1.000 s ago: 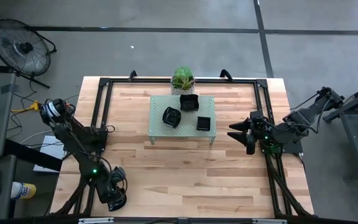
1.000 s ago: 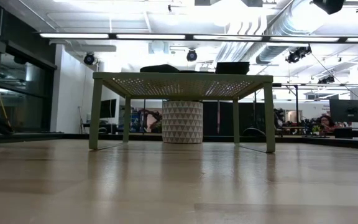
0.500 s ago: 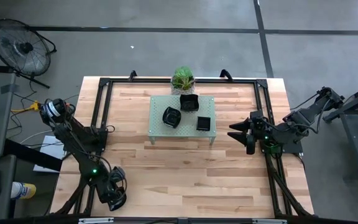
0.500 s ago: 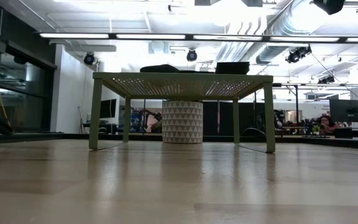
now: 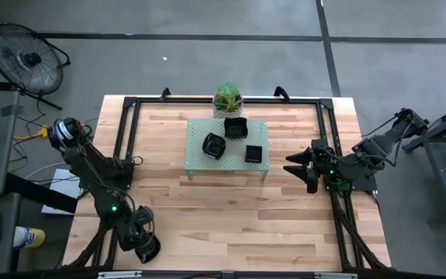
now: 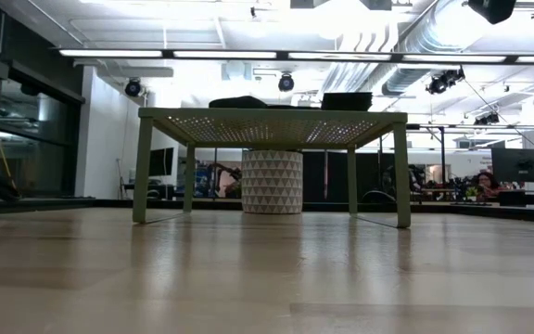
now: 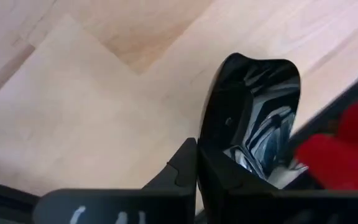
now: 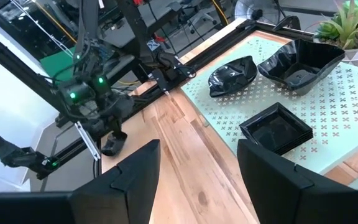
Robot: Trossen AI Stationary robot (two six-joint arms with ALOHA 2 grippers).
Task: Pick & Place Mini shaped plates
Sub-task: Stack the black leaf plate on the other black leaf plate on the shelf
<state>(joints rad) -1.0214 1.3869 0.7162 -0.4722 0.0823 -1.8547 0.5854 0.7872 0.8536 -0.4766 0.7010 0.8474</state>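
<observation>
Three glossy black mini plates lie on the pale green perforated rack: a leaf-like one, a wavy-edged one and a square one. They also show in the right wrist view. My left gripper is at the table's near left corner, shut on another black plate. My right gripper is open and empty above the table, right of the rack; its fingers stand wide apart. My left gripper pinches the black plate by one edge; one finger lies flat against the plate's outer side, the other shows in front of its inner side. The plate stands on edge and reaches forward past the fingers. Whether it touches the table I cannot tell.
A small green potted plant stands behind the rack at the far edge. A black frame runs along the table's left, far and right sides. Bare wood lies between the rack and the near edge. A fan stands on the floor, far left.
My left arm has swung a little, and its gripper has shifted slightly toward the table's left edge at the near left corner, now shut on the plate.
</observation>
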